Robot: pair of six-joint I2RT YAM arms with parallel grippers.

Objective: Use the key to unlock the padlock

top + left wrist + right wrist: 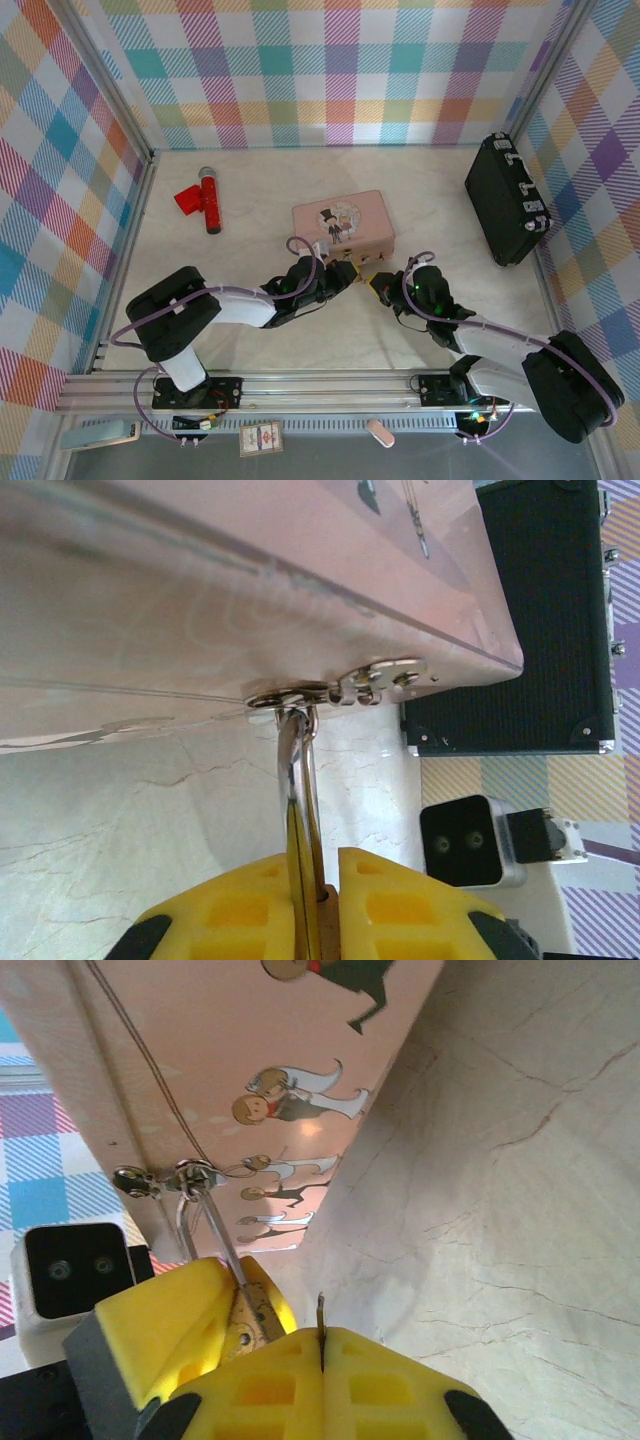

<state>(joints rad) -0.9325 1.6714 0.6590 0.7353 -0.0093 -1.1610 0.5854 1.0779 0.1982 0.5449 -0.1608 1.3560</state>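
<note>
Between the nearly closed jaws of the left gripper sits the padlock, its shackle threaded through the hasp of the pink box just ahead; the right gripper, pinched shut beside it, clamps the key.

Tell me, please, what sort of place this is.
Probably a small robot test booth, not a home or workshop. Checked walls in a metal frame enclose a marble-patterned table, and a left arm and a right arm are bolted to a rail at its near edge.
</note>
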